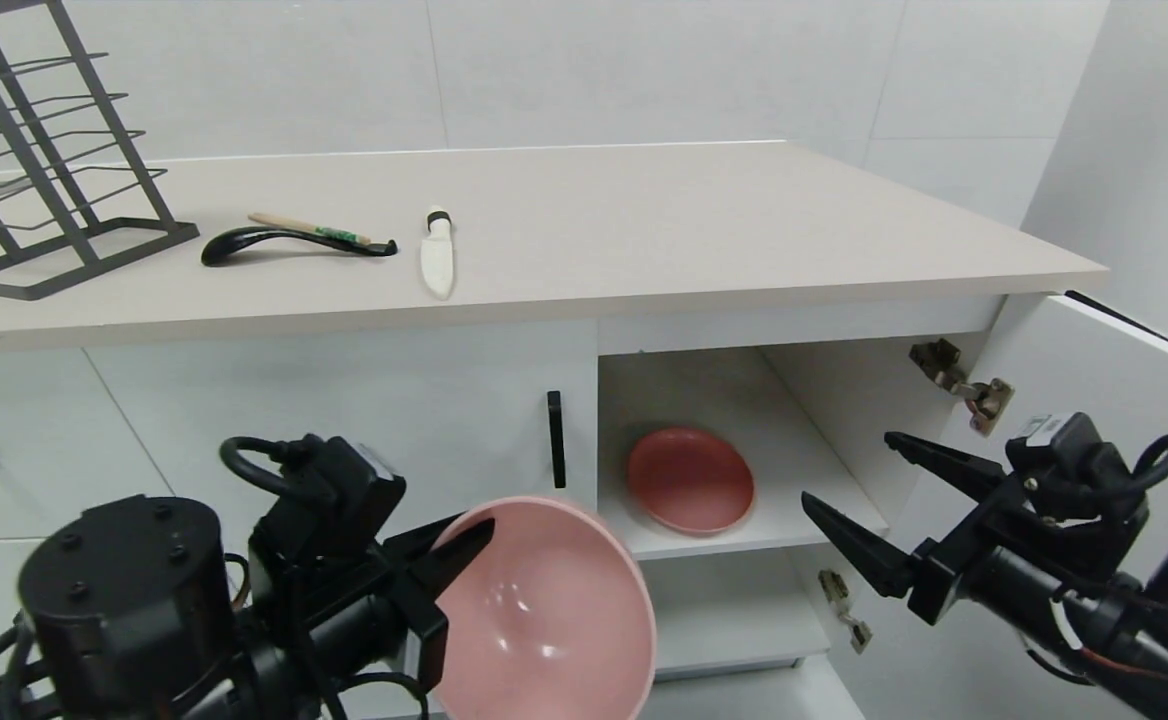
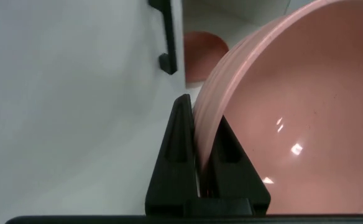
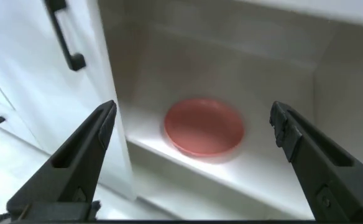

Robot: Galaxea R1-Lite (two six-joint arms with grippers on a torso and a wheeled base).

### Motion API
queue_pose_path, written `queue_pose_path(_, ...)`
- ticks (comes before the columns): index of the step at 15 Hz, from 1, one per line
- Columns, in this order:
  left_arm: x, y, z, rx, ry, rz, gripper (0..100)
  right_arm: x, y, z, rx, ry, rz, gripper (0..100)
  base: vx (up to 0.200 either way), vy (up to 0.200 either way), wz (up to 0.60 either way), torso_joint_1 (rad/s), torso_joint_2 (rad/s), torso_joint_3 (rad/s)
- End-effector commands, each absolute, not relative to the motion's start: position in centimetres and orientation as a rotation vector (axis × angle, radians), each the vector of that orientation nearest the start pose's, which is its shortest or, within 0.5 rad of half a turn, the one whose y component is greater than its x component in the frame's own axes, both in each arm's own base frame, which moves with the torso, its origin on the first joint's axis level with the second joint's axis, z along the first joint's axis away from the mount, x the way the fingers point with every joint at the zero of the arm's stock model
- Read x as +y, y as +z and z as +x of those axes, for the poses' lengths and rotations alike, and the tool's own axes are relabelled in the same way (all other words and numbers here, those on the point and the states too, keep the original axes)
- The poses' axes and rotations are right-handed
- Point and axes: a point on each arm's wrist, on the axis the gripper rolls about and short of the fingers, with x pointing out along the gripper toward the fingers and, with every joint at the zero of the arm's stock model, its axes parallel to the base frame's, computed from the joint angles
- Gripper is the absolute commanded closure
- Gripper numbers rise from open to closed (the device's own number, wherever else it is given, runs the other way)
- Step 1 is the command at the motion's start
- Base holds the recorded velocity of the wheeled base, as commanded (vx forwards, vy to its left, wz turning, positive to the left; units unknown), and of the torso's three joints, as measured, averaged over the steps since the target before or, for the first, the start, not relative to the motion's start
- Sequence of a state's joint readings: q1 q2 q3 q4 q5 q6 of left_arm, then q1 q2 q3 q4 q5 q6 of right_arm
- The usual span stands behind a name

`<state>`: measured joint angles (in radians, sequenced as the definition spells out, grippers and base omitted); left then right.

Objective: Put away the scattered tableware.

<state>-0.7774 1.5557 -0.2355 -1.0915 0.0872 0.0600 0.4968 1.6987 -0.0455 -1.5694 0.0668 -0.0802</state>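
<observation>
My left gripper is shut on the rim of a pink bowl, held tilted on its side low in front of the closed cabinet door; the rim sits pinched between the two black fingers. A red plate lies on the upper shelf of the open cabinet, also seen as the red plate. My right gripper stands open beside the cabinet's opening, level with that shelf. On the countertop lie a black spoon, a wooden-handled utensil and a white knife.
A dark wire rack stands at the counter's far left. The cabinet door is swung open to the right behind my right arm. A black handle marks the closed door left of the opening. A lower shelf lies under the plate's shelf.
</observation>
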Motion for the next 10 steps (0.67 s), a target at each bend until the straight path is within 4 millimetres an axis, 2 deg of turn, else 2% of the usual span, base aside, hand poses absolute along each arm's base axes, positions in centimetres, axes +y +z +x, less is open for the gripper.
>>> queue_pose_path(1, -17.3, 10.3, 15.7, 0.271, -0.711, 0.207, 100, 9.6, 11.5, 16.9, 0.013, 0.576, -0.143, 0, 0.0, 0.0, 0.0, 0.0, 0.0, 0.0)
queue_pose_path(3, -19.1, 8.5, 16.4, 0.274, -0.662, 0.234, 100, 9.6, 11.4, 16.8, 0.017, 0.578, -0.156, 0, 0.0, 0.0, 0.0, 0.0, 0.0, 0.0)
queue_pose_path(4, -20.4, 8.1, 16.8, 0.215, -0.653, 0.221, 100, 9.8, 11.6, 16.6, 0.006, 0.595, -0.155, 0, 0.0, 0.0, 0.0, 0.0, 0.0, 0.0)
queue_pose_path(7, -22.9, 7.7, 18.2, 0.098, -0.615, 0.272, 100, 10.1, 11.9, 15.7, -0.014, 0.632, -0.149, 0, 0.0, 0.0, 0.0, 0.0, 0.0, 0.0)
queue_pose_path(10, -24.8, 7.3, 19.2, 0.066, -0.584, 0.263, 100, 10.1, 11.9, 15.7, -0.014, 0.632, -0.149, 0, 0.0, 0.0, 0.0, 0.0, 0.0, 0.0)
